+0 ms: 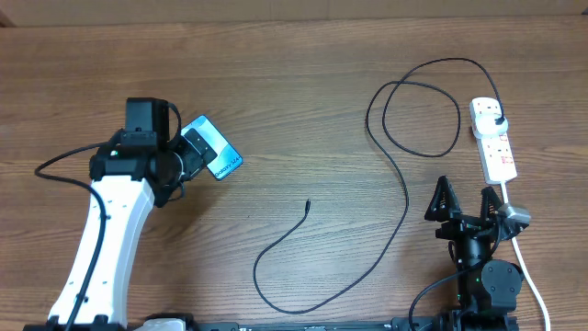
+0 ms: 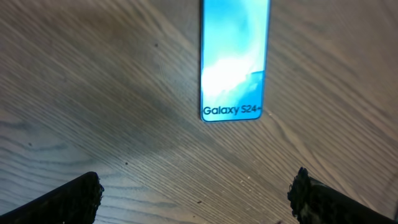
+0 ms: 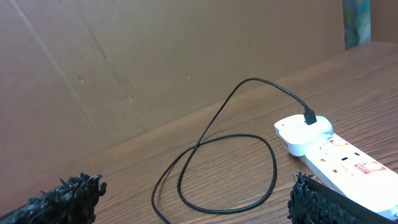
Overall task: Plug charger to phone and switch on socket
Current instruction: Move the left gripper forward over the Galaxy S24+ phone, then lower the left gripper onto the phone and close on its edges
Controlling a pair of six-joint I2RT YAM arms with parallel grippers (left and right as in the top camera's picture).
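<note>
The phone [image 1: 213,148] lies flat on the wooden table at the left, its blue screen reading "Galaxy S24" [image 2: 235,59]. My left gripper [image 1: 186,158] is open and empty, just short of the phone's near end [image 2: 196,193]. The charger's black cable [image 1: 401,188] loops across the table; its connector tip [image 1: 307,203] lies free mid-table and its black plug [image 1: 497,122] sits in the white charger on the socket strip [image 1: 493,140]. My right gripper [image 1: 467,204] is open and empty at the front right, just before the strip [image 3: 339,158] and the cable loop [image 3: 227,171].
The strip's white cord [image 1: 525,267] runs down past my right arm to the table's front edge. A brown cardboard wall [image 3: 124,68] stands behind the table.
</note>
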